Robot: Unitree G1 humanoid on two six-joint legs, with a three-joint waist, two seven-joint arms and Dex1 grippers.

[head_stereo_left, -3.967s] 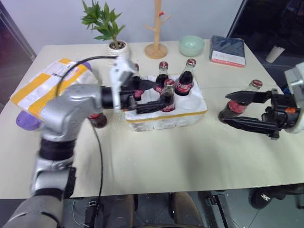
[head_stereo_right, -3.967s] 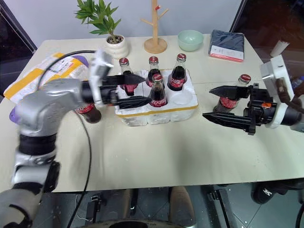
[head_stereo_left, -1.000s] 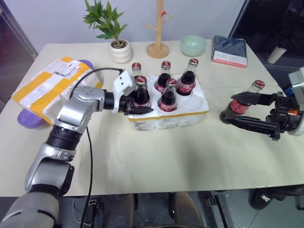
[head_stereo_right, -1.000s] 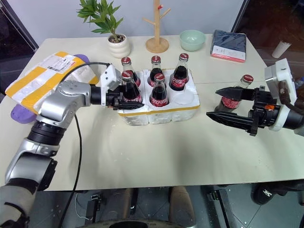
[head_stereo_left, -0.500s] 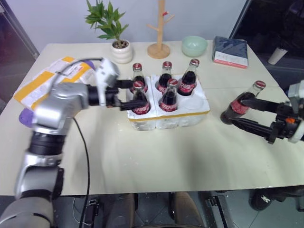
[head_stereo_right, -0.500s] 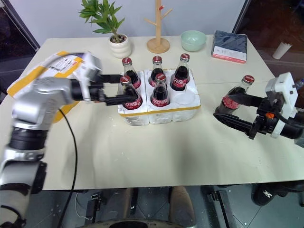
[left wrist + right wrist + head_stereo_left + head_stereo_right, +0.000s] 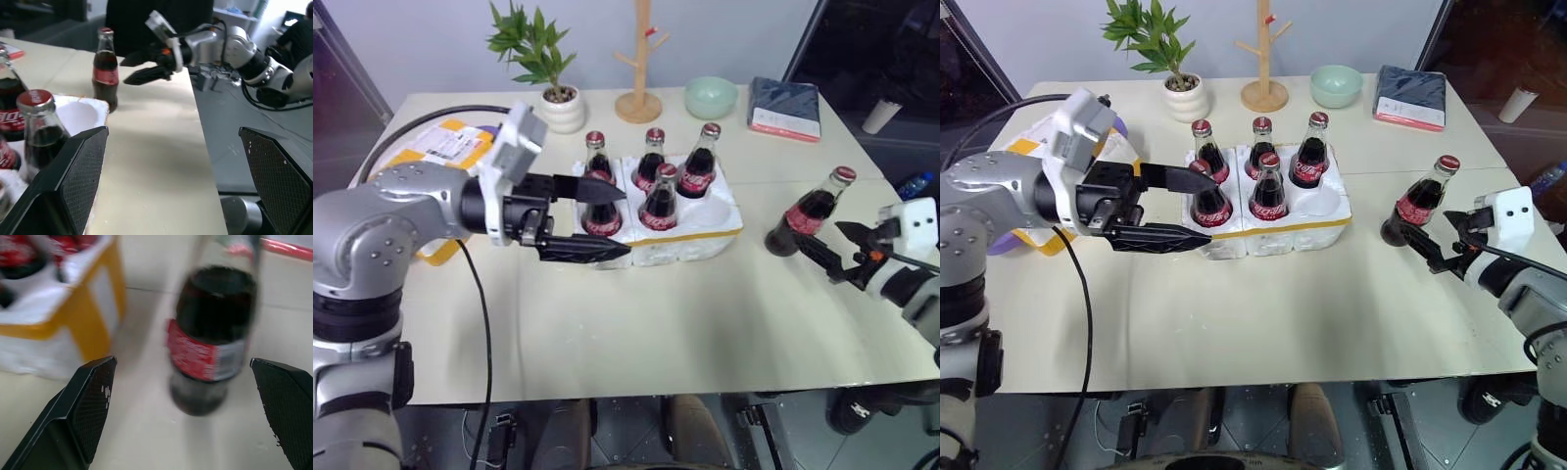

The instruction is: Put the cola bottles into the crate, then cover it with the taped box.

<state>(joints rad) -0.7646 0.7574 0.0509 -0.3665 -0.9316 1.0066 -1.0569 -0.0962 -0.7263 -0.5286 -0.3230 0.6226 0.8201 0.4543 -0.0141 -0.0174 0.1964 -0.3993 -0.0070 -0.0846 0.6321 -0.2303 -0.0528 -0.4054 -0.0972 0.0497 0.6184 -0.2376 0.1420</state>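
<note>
A: We note the white styrofoam crate with a yellow tape band [image 7: 1268,231] holds five cola bottles; the near right well is free.

B: The last red-capped glass cola bottle [image 7: 1420,201] stands just ahead of our right gripper [image 7: 1442,247], fingers spread. We should straddle its label, then close. Left gripper [image 7: 1185,207], spread, holds nothing.

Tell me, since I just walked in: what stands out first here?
Five cola bottles stand in a white foam crate mid-table. A sixth bottle stands alone on the table to its right, just ahead of the open right gripper. The open left gripper hangs beside the crate's left end.
</note>
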